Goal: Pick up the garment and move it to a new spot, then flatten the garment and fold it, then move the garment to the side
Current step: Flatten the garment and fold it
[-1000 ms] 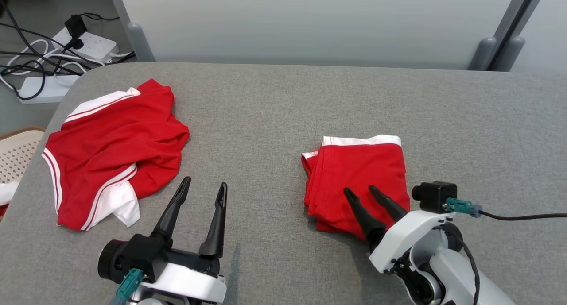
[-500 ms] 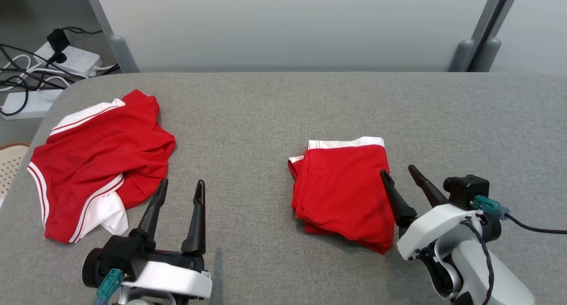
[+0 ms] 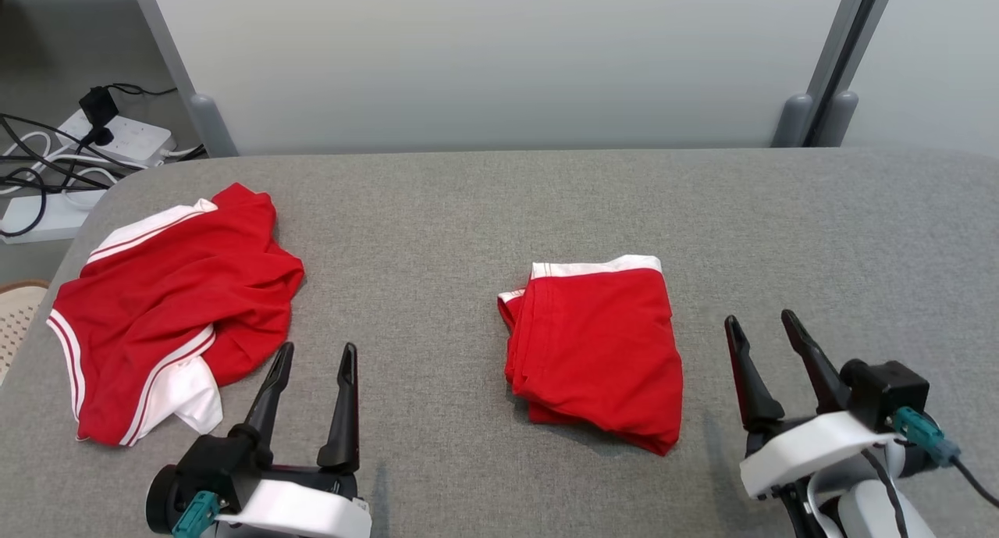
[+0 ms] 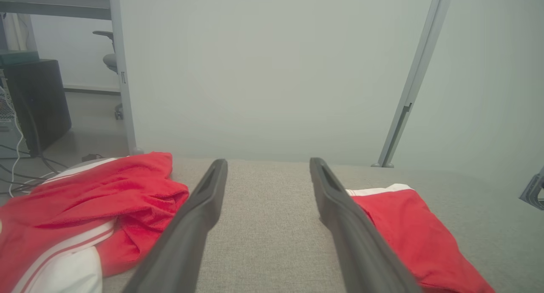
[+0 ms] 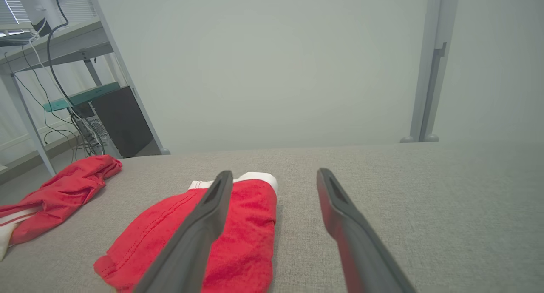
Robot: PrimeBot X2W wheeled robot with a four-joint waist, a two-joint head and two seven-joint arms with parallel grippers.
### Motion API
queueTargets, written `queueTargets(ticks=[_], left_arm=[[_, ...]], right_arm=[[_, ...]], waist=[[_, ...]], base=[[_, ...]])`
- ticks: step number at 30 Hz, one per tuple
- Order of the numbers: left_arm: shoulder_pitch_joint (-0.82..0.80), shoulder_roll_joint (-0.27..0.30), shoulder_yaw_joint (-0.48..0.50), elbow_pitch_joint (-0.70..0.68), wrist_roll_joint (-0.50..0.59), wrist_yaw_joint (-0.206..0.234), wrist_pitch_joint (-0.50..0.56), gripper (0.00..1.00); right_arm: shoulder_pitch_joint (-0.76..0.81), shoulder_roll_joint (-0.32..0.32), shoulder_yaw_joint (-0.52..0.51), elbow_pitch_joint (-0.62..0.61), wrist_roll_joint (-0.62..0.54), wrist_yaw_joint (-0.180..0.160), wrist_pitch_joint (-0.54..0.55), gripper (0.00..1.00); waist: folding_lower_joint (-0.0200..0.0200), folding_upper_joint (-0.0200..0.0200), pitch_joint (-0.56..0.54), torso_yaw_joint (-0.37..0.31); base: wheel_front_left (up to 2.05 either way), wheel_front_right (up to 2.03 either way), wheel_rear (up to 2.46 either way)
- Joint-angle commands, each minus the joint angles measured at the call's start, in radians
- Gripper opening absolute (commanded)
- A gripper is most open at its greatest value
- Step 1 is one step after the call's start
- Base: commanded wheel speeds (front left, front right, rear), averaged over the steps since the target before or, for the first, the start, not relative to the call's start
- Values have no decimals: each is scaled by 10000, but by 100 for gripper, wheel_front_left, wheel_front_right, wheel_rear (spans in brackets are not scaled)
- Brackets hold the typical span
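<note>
My left hand (image 3: 318, 346) and right hand (image 3: 758, 317) gape wide, empty. The folded garment (image 3: 597, 350) lies just left of my right hand; next, I judge, draw both hands back and leave it there.

Open grey tabletop (image 3: 421, 288) between crumpled garment (image 3: 172, 304), left, and folded garment (image 3: 597, 350), centre; partition wall (image 3: 484, 62) behind

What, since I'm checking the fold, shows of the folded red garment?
The folded red garment is soft red cloth in a compact, roughly rectangular stack, a white band along its far edge, layered edges at its left. It lies flat near the middle of the grey fabric-covered table. Only the table touches it; the open right gripper stands apart at its right.
</note>
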Motion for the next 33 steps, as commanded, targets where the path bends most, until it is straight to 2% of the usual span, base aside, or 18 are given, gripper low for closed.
queueTargets(ticks=[1,12,33], left_arm=[[-125,33,364,-202,-142,52,-59,100],[243,33,571,-183,145,44,-59,100],[711,33,607,-518,566,107,-59,100]], right_arm=[[207,93,64,-503,-141,44,-132,100],[1340,205,-359,-1732,-515,44,-133,100],[2468,310,-612,-2595,-534,44,-133,100]], waist=[[0,-1,-95,-10],[0,-1,-292,-136],[0,-1,-347,-107]], base=[[0,0,0],[0,0,0],[0,0,0]])
